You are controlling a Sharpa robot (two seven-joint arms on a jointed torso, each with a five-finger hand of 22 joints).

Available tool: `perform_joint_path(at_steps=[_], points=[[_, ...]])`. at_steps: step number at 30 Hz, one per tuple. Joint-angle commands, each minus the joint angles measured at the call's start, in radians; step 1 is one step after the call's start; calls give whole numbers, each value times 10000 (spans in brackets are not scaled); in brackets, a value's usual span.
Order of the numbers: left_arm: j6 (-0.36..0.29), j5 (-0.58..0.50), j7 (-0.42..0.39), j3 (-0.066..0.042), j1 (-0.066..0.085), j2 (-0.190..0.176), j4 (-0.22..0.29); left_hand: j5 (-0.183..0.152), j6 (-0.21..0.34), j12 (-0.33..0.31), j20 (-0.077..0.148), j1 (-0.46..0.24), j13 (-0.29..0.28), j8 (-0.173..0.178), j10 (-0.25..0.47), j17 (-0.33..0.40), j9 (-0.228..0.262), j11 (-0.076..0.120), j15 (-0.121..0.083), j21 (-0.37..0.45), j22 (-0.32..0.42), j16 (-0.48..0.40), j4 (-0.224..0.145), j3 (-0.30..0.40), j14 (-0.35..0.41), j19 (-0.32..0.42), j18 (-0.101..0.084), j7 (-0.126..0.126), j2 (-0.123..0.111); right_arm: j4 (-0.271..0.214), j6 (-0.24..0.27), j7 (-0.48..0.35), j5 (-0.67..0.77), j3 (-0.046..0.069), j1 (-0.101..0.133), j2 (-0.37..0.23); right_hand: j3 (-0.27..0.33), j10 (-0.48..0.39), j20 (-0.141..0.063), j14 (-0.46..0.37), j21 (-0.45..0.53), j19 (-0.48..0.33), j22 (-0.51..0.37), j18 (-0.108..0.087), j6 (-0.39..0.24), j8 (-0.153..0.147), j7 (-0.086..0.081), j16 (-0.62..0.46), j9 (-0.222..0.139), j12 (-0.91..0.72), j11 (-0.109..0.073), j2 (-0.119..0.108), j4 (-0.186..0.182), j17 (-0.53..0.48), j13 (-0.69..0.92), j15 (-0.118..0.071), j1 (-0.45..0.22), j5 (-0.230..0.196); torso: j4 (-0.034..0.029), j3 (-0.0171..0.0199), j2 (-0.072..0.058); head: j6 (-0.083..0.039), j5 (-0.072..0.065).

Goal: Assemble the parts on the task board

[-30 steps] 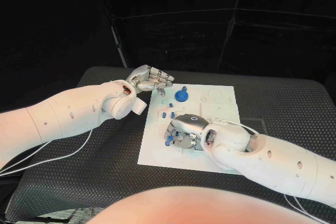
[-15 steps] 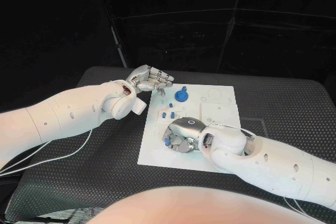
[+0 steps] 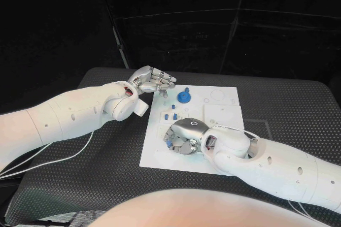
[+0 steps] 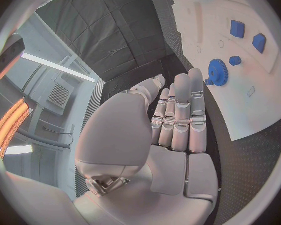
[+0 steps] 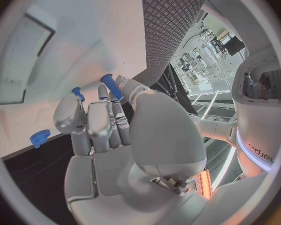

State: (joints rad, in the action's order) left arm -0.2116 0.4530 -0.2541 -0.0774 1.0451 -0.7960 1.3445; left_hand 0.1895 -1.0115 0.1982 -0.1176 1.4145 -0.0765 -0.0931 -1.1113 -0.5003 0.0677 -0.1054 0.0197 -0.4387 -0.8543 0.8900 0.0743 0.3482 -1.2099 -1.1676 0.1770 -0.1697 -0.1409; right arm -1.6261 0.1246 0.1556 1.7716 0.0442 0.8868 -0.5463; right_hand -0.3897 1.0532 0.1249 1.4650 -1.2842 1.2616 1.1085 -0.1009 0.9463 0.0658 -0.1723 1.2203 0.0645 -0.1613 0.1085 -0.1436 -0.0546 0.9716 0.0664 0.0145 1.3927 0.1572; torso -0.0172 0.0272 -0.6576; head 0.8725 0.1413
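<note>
The white task board (image 3: pixel 221 110) lies in the middle of the table. A blue gear (image 3: pixel 185 96) sits near its far edge, with small blue blocks (image 3: pixel 170 116) just nearer on the left side. My right hand (image 3: pixel 183 136) is low over the board's near left part and is part open around a blue peg (image 5: pixel 111 86) between thumb and fingers. A second small blue part (image 5: pixel 78 93) shows by its fingertips. My left hand (image 3: pixel 151 80) hovers at the board's far left corner, fingers straight, holding nothing. The left wrist view shows the gear (image 4: pixel 218 72) and blue blocks (image 4: pixel 238 28).
The black textured table (image 3: pixel 284 99) surrounds the board, with free room to the right and at the back. Thin white cables (image 3: pixel 64 158) trail under my left arm on the near left.
My right hand has shifted a little left and nearer over the board, opening a little around the peg. The left hand has stayed in place.
</note>
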Motion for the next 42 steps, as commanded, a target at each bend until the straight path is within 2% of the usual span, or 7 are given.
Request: perform_joint_path(at_steps=[1, 16, 21, 25, 29, 36, 42], points=[[67, 19, -146, -12, 15, 11, -3, -49, -39, 51, -12, 30, -6, -21, 69, 9, 9, 8, -3, 50, 9, -46, -34, 1, 72, 34, 49, -36, 94, -96, 873, -137, 21, 2, -8, -56, 181, -380, 30, -111, 298, -296, -410, -151, -264, -34, -17, -295, 1, 79, 38, -40, 18, -435, -14, 87, -168, 16, 4, 4, -4, 1, -15], [135, 19, -99, -11, 12, -57, -69, -49, -39, 51, -12, 30, -6, -21, 69, 9, 9, 8, -3, 50, 9, -46, -34, 1, 72, 34, 49, -36, 94, -1502, 2150, -648, -442, 27, -103, -1713, 1731, -1904, 171, -864, 1650, -1406, -2077, -470, -1050, 41, 97, -1411, 47, -693, 176, -10, 172, -2219, 85, 220, -47, 289, 27, 16, 16, 1, -144], [130, 17, -101, -9, 8, -84, -84, -49, -39, 51, -12, 30, -6, -21, 69, 9, 9, 8, -3, 50, 9, -46, -34, 1, 72, 34, 49, -36, 94, -2157, 2571, -727, -988, 194, -93, -2660, 2233, -1671, 131, -830, 1705, -1352, -2118, -471, -814, 171, -17, -1380, 91, -1296, 83, 103, -11, -2275, 163, 159, -97, 334, 43, 10, 21, 1, -279], [116, 17, -120, -8, 2, -112, -82, -49, -39, 51, -12, 30, -6, -21, 69, 9, 9, 8, -3, 50, 9, -46, -34, 1, 72, 34, 49, -36, 94, -2403, 3026, -519, -2527, 491, -87, -3478, 2511, -89, 53, -328, 1039, -605, -1231, -292, -105, 542, -80, -659, 208, -2377, -56, 322, -424, -1295, 505, 49, -393, 327, 67, 14, 31, 1, -526], [93, 15, -137, -6, -9, -146, -75, -49, -39, 51, -12, 30, -6, -21, 69, 9, 9, 8, -3, 50, 9, -46, -34, 1, 72, 34, 49, -36, 94, -2510, 3088, 101, -3719, 631, -84, -4243, 3089, 1764, -317, 85, 92, 344, 26, -32, 496, 936, 378, 35, 313, -3929, -577, 235, -1061, -281, 1413, -371, -1140, 1092, 112, 13, 47, 1, -710], [66, 11, -180, -5, -42, -179, -31, -48, -30, 55, -13, 36, -3, -19, 90, 14, 6, 3, 0, 59, 15, -51, -39, -1, 78, 33, 48, -40, 98, -2350, 2531, 1540, -3639, 706, -97, -5010, 4482, 2245, -648, 372, -799, 1053, 1292, 234, 886, 1741, 718, 1100, 708, -8770, -858, 305, -2254, 1397, 7062, -635, -1524, 1515, 157, 15, 52, 1, -1003], [78, 10, -196, -4, -80, -198, -13, -48, -30, 55, -13, 36, -3, -19, 90, 14, 6, 3, 0, 59, 15, -51, -39, -1, 78, 33, 48, -40, 98, -2388, 2182, 2702, -2816, 711, -194, -5213, 5190, 2410, -650, 471, -1171, 1349, 1856, 355, 747, 2212, 753, 1575, 1092, -10007, -901, 439, -2364, 2210, 8881, -657, -1856, 1558, 115, -6, 66, 1, -1194]])
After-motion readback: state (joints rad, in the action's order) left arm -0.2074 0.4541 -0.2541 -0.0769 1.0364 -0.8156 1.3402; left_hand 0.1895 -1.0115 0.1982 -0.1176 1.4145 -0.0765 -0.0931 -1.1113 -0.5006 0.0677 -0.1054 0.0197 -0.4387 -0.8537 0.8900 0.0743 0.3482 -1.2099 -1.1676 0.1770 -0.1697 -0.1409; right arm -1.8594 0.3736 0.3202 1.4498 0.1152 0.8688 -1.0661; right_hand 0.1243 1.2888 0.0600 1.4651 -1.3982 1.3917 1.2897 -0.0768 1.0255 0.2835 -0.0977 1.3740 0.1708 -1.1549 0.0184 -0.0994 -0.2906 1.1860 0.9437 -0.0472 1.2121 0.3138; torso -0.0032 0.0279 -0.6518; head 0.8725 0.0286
